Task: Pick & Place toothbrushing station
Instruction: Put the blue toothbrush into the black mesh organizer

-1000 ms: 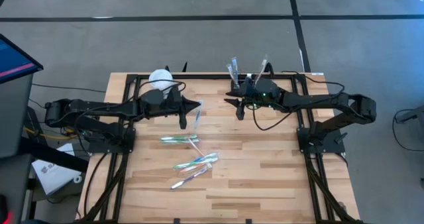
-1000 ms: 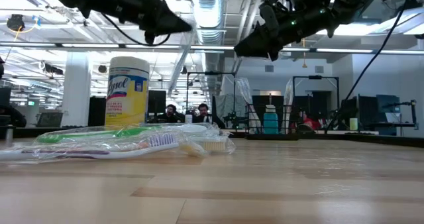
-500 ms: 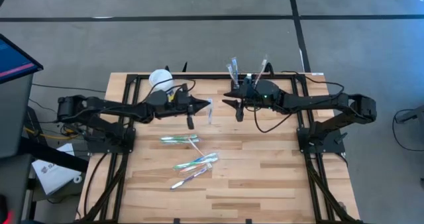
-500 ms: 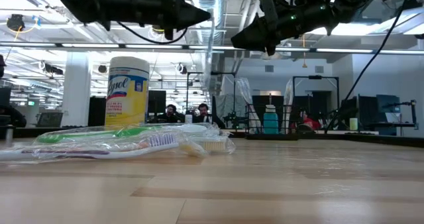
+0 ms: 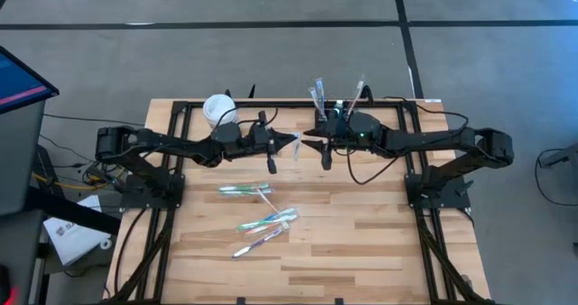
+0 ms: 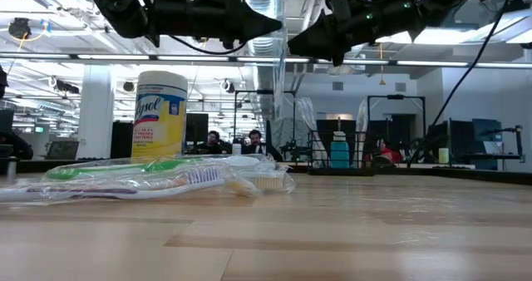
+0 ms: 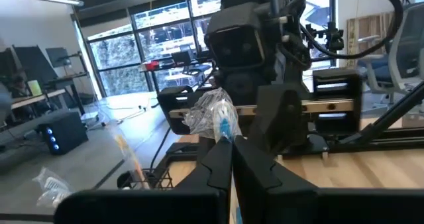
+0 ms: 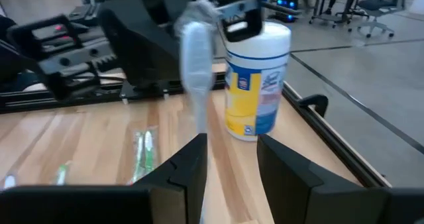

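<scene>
Just to the near side of the caddy [image 5: 336, 108], above the surface [image 5: 361, 224]: two hands tip to tip. Grips a wrapped brush [image 7: 215, 118] in the left hand [image 5: 293, 143], clamped tight near its upper end, head up. Faces it with the right hand [image 5: 311, 143], fingers [image 8: 192, 164] apart and bare, brush just ahead of the gap and not yet inside. Finds the caddy itself sitting at the far edge of the surface, right behind the right hand, with a few wrapped brushes standing in it.

Looks like a handover step: brush offered, not yet taken. Calls next for easing the brush between the open fingers, closing the right hand on it, and only then letting go with the left. Then a short carry back to the caddy and a drop in, upright.

Well away from the caddy: more brushes [image 5: 257, 210] lying loose, and a tub [image 5: 218, 111].
</scene>
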Controlling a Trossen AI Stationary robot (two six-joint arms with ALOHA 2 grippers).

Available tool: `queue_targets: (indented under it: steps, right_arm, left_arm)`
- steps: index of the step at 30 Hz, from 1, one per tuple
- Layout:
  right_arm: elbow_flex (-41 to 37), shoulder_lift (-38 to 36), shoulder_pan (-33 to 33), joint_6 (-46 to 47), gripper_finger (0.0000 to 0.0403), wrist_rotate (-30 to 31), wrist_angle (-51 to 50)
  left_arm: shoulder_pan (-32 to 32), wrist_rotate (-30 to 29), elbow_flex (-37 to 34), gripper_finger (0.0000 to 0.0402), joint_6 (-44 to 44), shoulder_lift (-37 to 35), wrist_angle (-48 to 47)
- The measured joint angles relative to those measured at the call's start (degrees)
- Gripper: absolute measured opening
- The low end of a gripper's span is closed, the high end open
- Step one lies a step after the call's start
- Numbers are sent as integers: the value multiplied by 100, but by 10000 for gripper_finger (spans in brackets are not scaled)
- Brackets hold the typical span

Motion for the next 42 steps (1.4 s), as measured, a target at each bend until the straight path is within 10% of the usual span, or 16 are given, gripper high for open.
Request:
queue_targets:
  steps: [29, 42]
  right_arm:
    - [0, 0, 247, -45, 121, -4, 643]
    - [0, 0, 245, -72, 42, -98, 669]
  left_arm:
    - [-37, 199, 21, 1, 11, -37, 374]
    - [-37, 195, 21, 1, 11, -28, 437]
